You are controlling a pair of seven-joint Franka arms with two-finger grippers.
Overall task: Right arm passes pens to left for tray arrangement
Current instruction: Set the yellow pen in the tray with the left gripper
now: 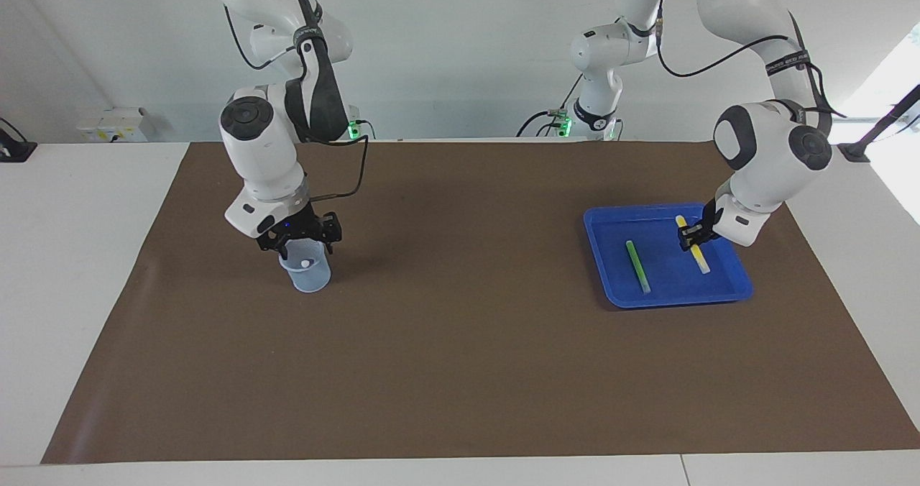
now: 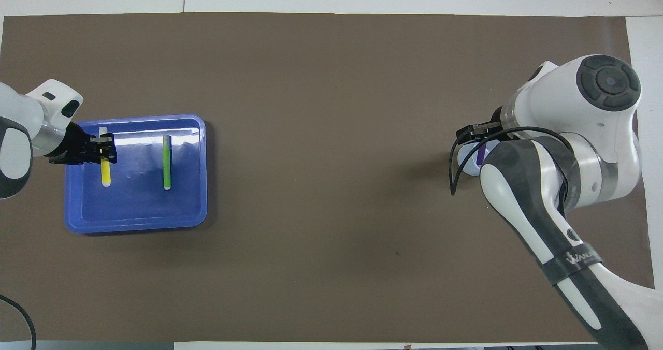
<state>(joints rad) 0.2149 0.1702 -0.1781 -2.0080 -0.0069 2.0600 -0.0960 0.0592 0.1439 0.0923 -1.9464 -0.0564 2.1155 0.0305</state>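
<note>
Now the left gripper is coming down over the blue tray, clamped on the yellow pen, which it holds in the air alongside the green pen. At the right arm's end of the mat, the right gripper, fingers spread, is just above the cup holding the purple pen.
</note>
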